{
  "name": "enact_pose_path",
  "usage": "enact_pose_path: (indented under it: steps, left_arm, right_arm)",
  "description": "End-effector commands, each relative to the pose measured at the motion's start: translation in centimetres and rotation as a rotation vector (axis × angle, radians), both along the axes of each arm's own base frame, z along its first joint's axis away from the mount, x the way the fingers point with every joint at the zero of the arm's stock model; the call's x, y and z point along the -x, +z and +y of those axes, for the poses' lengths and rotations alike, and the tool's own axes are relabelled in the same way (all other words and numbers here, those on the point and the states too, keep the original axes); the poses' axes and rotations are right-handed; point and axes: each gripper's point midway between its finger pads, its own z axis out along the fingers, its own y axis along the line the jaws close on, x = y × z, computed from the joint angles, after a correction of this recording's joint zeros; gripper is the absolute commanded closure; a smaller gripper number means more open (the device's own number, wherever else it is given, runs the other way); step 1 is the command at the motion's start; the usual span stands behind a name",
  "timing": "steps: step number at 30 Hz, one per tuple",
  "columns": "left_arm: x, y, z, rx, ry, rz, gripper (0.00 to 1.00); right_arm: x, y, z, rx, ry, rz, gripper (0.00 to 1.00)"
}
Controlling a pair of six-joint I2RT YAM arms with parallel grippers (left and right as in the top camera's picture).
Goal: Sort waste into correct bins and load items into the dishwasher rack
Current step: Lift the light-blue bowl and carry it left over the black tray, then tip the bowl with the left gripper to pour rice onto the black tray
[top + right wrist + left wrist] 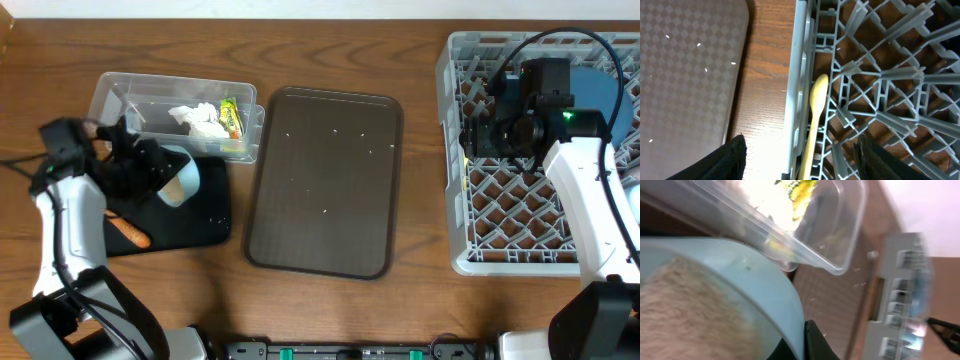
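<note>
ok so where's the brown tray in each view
overhead: tray in the middle, between the tub and the rack.
left wrist: tray is the brown chequered patch at centre, below the tub's corner.
right wrist: tray fills the left side, with rice grains on it.
shared landmark: the grey rack, right of the tray in all three.

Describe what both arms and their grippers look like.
The left arm and right arm share white links and black joints. The left gripper and right gripper are black. A green light glows near the right wrist; a black cable loops over it.
</note>
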Motion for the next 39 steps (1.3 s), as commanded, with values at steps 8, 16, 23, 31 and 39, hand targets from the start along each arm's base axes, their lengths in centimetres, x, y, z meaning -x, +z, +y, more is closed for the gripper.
enact_pose_path:
  steps: [8, 16, 23, 31, 39]
  left_arm:
    - [2.0, 3.3, -1.0, 0.382, -0.088, -0.377, 0.94]
    - [2.8, 4.5, -1.0, 0.414, -0.123, -0.486, 0.94]
    - [2.8, 4.5, -1.0, 0.41, -0.125, -0.49, 0.94]
    - [2.7, 4.5, -1.0, 0.408, -0.126, -0.493, 0.94]
    - [2.7, 4.5, -1.0, 0.407, -0.127, -0.493, 0.94]
  right_arm:
    - [0.0, 0.1, 0.2, -0.011, -0.005, 0.0, 0.32]
    - [0.0, 0.1, 0.2, -0.011, -0.005, -0.001, 0.32]
    - [0.0, 0.1, 0.2, -0.011, -0.005, -0.001, 0.31]
    - [0.0, 0.1, 0.2, -0.011, -0.005, -0.001, 0.32]
    - [0.0, 0.1, 0.1, -0.01, -0.006, -0.001, 0.31]
